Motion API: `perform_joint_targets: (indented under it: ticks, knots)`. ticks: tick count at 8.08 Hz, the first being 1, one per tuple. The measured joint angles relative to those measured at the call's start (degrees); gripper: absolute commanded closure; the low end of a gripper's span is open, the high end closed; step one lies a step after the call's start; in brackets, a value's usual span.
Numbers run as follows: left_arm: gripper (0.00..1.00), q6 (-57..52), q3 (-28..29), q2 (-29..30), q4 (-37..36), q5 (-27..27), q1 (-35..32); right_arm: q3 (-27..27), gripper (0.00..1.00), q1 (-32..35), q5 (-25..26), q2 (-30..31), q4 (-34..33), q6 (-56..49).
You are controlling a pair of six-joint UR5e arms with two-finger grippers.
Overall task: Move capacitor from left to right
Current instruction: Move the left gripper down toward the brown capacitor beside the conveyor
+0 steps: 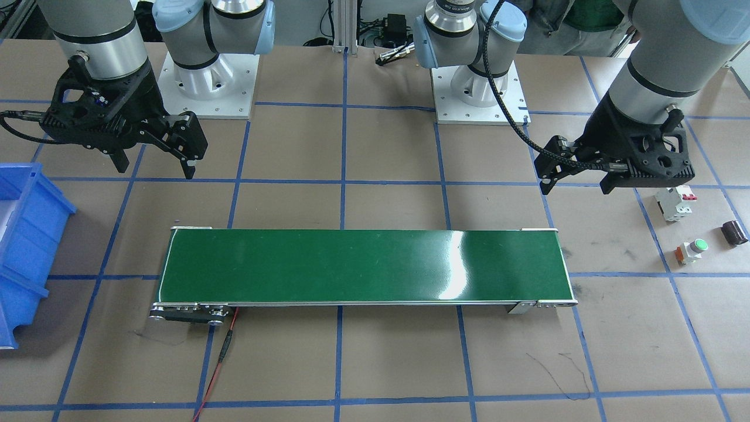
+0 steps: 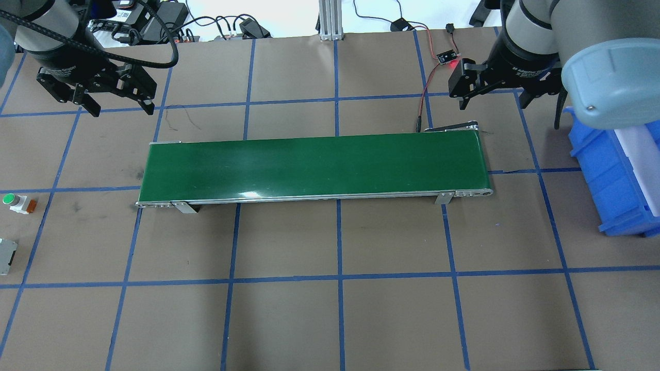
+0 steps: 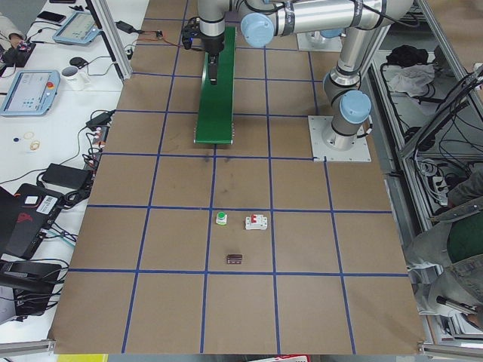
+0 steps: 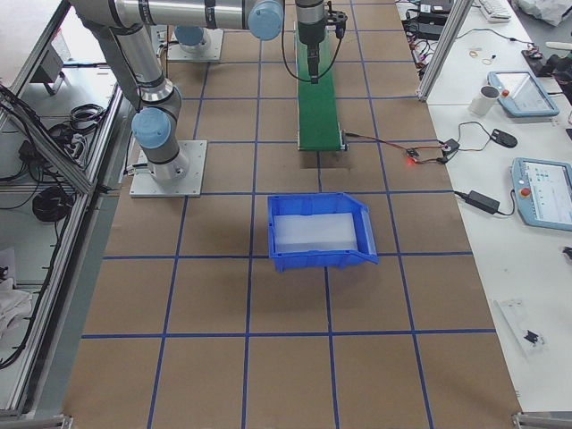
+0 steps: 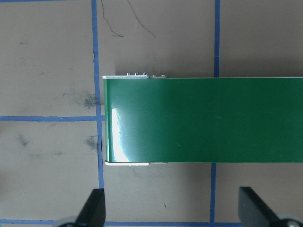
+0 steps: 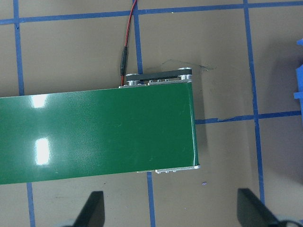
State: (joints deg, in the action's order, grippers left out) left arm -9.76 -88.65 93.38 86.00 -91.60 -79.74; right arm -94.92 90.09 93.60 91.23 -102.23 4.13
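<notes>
The capacitor (image 1: 734,232), a small dark brown-black cylinder, lies on the brown table at the robot's far left; it also shows in the exterior left view (image 3: 235,259). It is outside the overhead view. My left gripper (image 1: 577,183) is open and empty and hovers above the table beside the left end of the green conveyor belt (image 1: 363,266), well short of the capacitor. It also shows in the overhead view (image 2: 122,108) and its wrist view (image 5: 173,210). My right gripper (image 1: 155,169) is open and empty above the belt's other end (image 6: 170,210).
A white breaker with red marks (image 1: 675,203) and a white push-button with a green cap (image 1: 691,251) sit close to the capacitor. A blue bin (image 2: 613,170) stands at the table's right side. A red wire (image 2: 424,98) runs to the belt's right end.
</notes>
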Motion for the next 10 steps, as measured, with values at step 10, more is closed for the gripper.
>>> perform_joint_targets:
  ticks: [10]
  knots:
    - [0.00, -28.0, -5.0, 7.8, -17.4, -8.5, 32.8, 0.0, 0.00, 0.0, 0.1, 0.0, 0.0, 0.0]
